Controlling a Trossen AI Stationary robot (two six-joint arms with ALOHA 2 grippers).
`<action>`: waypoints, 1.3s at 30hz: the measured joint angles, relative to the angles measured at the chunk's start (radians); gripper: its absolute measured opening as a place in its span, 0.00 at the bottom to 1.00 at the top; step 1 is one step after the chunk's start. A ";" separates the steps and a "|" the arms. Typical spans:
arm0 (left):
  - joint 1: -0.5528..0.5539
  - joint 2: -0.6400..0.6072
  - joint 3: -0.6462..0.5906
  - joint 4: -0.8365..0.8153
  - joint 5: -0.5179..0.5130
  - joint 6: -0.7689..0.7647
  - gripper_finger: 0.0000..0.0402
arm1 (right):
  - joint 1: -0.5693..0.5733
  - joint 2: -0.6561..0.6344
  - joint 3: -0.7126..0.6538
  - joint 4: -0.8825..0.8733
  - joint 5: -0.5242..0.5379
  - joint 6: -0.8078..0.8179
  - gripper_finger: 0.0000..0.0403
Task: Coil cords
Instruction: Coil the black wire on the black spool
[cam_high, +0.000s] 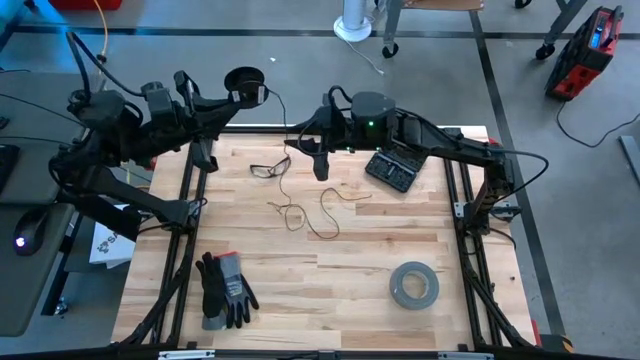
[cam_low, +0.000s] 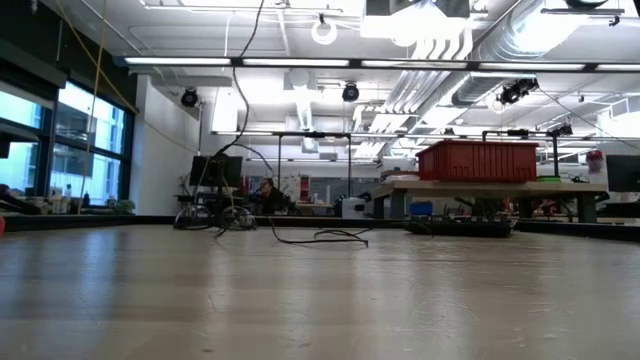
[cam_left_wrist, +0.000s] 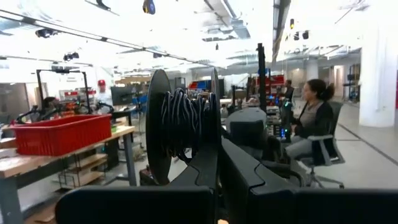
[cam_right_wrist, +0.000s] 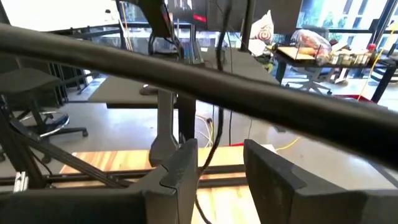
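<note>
the small round black spool (cam_high: 243, 84) is clamped in the left gripper (cam_high: 236, 92) beyond the table's far left edge, raised off the wooden table (cam_high: 360, 290); dark turns of cord are seen wound on the spool (cam_left_wrist: 183, 124) in the left wrist view. from it the thin dark cord (cam_high: 300, 205) runs down to the table and lies in loose loops near the middle, beside a pair of glasses (cam_high: 269, 167). the right gripper (cam_high: 320, 160) is held over the far middle of the table, its 2 fingers (cam_right_wrist: 180, 165) parted with the cord passing between them. a grey tape roll (cam_high: 413, 284), black gloves (cam_high: 226, 288) and a dark case (cam_high: 394, 169) rest on the table. no writing can be read.
</note>
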 joint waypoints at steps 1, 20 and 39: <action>0.000 0.001 0.000 0.000 0.000 0.000 0.00 | 0.000 0.000 0.000 -0.006 0.000 -0.001 0.31; 0.000 0.003 0.000 0.000 -0.008 0.000 0.00 | 0.000 0.001 0.000 -0.057 -0.004 -0.032 0.19; 0.000 0.002 0.000 0.000 -0.011 0.001 0.00 | 0.000 0.002 0.000 -0.042 -0.019 -0.009 0.13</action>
